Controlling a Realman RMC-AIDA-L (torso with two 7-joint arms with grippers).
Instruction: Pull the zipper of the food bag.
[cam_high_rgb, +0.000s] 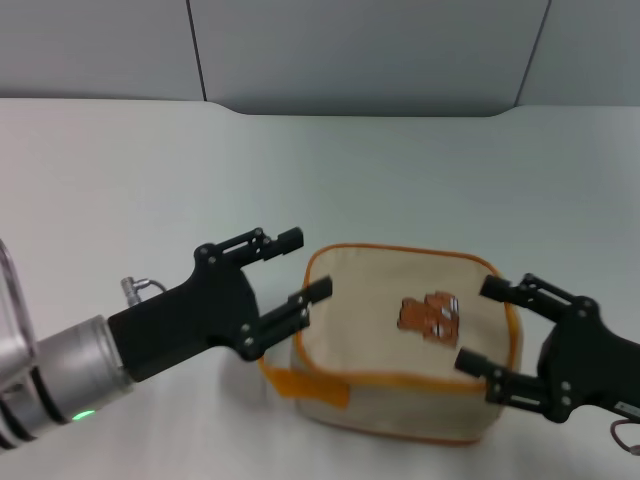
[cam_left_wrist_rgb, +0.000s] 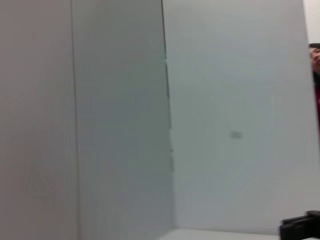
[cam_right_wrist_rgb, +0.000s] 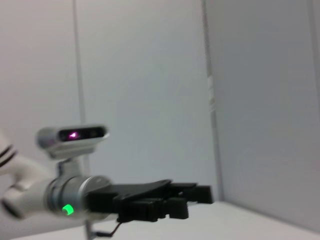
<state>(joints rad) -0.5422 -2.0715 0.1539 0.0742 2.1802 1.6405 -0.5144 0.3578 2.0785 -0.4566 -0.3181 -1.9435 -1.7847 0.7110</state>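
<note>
The food bag (cam_high_rgb: 385, 340) is a boxy beige bag with orange piping and a brown bear patch (cam_high_rgb: 430, 317), standing on the white table (cam_high_rgb: 150, 170) in the head view. Its orange loop handle (cam_high_rgb: 305, 385) hangs at its front left corner. I cannot make out the zip line or its metal pull tab. My left gripper (cam_high_rgb: 308, 264) is open at the bag's left edge, fingers level with its top. My right gripper (cam_high_rgb: 478, 323) is open at the bag's right edge, its fingers over the bag's right side. The right wrist view shows the left gripper (cam_right_wrist_rgb: 197, 200) from the side.
Grey wall panels (cam_high_rgb: 360, 50) stand behind the table's far edge. A small cable loop (cam_high_rgb: 140, 285) sticks out of the left wrist. The left wrist view shows wall panels, a strip of table, a black gripper part (cam_left_wrist_rgb: 300, 227) at the corner and part of a person at the right edge.
</note>
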